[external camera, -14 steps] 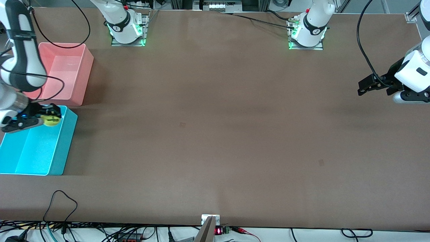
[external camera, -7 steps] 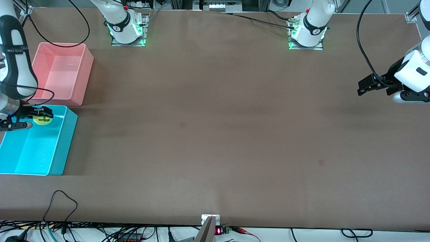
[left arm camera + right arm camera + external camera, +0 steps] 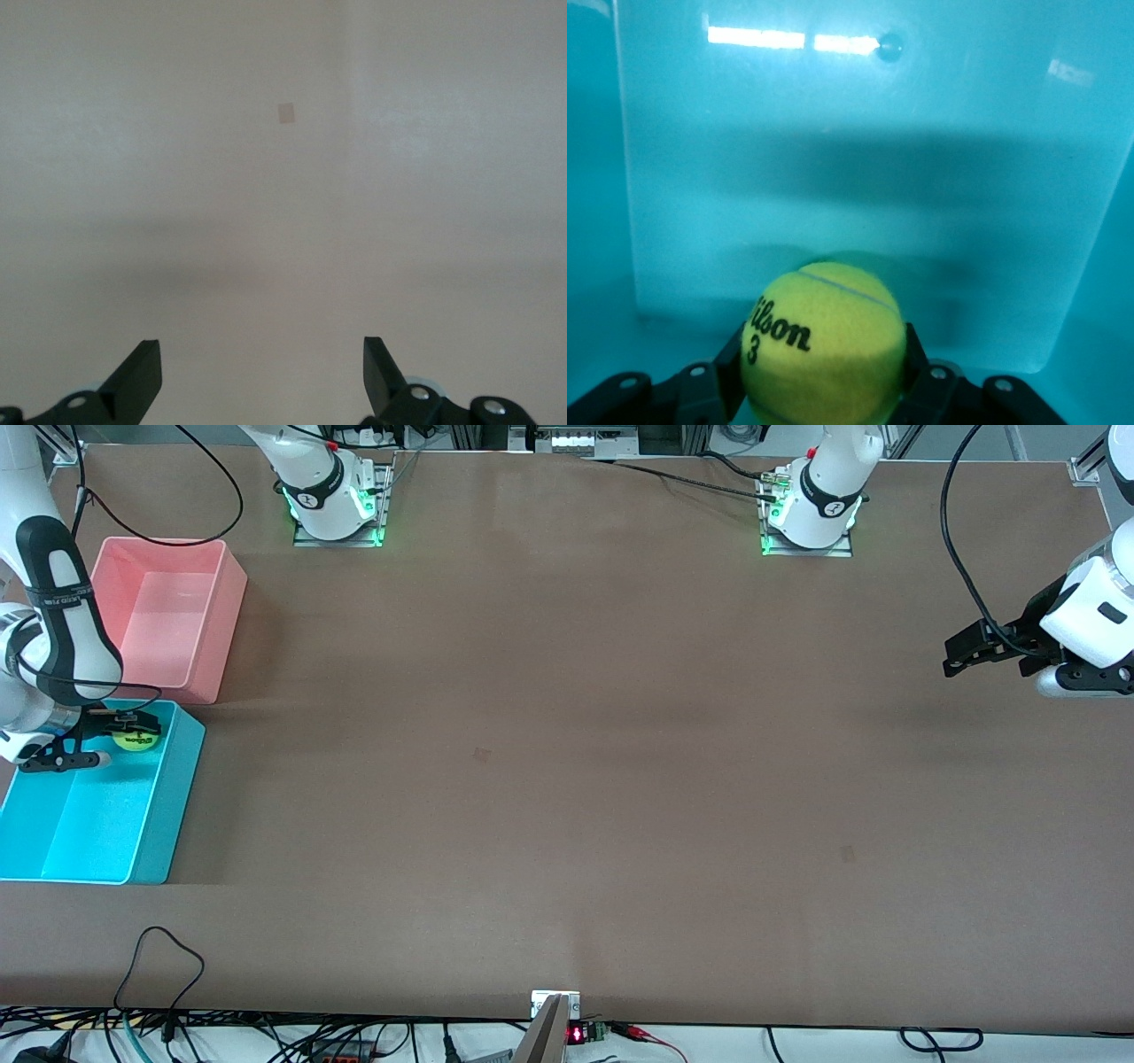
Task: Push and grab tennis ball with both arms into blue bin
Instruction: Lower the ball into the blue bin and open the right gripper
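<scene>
Task nearly done. Right gripper (image 3: pixel 115 737) clamps the tennis ball (image 3: pixel 135 739) inside the blue bin (image 3: pixel 168 815), left edge of frame; apparently not yet touching the floor. Release remains. Left gripper (image 3: pixel 961 654) waits, jaws wide, over bare bench (image 3: pixel 567 779).

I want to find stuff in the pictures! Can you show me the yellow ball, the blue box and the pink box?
fuzzy yellow-green tennis ball (image 3: pixel 824 354), right wrist view: middle of its felt.
bright cyan-blue plastic bin (image 3: pixel 168 806), front view: its outer side wall.
pink-red plastic tub (image 3: pixel 226 624), front view: its outer side wall.
</scene>
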Robot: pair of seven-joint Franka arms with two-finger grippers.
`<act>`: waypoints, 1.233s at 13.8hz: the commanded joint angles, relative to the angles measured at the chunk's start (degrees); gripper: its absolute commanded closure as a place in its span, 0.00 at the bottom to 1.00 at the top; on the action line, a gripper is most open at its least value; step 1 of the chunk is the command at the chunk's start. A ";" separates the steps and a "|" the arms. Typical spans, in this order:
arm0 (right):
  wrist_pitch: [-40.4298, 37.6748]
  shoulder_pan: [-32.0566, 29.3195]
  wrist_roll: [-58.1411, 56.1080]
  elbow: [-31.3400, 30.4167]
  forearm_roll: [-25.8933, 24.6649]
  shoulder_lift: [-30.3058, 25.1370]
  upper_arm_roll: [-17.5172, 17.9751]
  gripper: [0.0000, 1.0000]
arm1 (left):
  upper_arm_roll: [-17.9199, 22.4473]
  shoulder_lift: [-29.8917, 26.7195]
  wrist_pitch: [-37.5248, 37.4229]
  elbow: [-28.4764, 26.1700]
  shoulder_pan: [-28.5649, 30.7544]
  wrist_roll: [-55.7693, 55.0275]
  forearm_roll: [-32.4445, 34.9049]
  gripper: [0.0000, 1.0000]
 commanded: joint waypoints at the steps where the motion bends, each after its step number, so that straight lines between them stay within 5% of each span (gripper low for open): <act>1: -0.44 -1.07 0.21 1.03 0.34 0.40 0.71 0.64 | -0.32 -0.18 -1.08 0.94 0.30 0.71 -0.17 0.00; 2: -0.44 -1.07 0.12 1.03 0.34 0.40 0.79 0.22 | -0.32 -0.18 -0.99 0.94 0.30 0.72 -0.09 0.00; 3: -0.44 -1.07 0.21 1.03 0.43 0.40 0.79 0.00 | -0.32 -0.18 -0.99 0.86 -0.05 0.72 -0.09 0.00; 8: -0.62 -0.99 0.47 3.75 0.78 -2.67 3.07 0.00 | -0.32 -0.18 -0.73 0.24 0.39 0.72 -0.35 0.00; 14: -3.34 0.94 0.74 4.19 0.44 -14.44 8.34 0.00 | -0.32 -0.18 -0.90 0.24 0.39 0.72 -0.35 0.00; 17: -13.76 6.30 1.18 7.87 0.43 -18.84 8.44 0.00 | -0.32 -0.18 -0.90 0.24 0.39 0.72 -0.35 0.00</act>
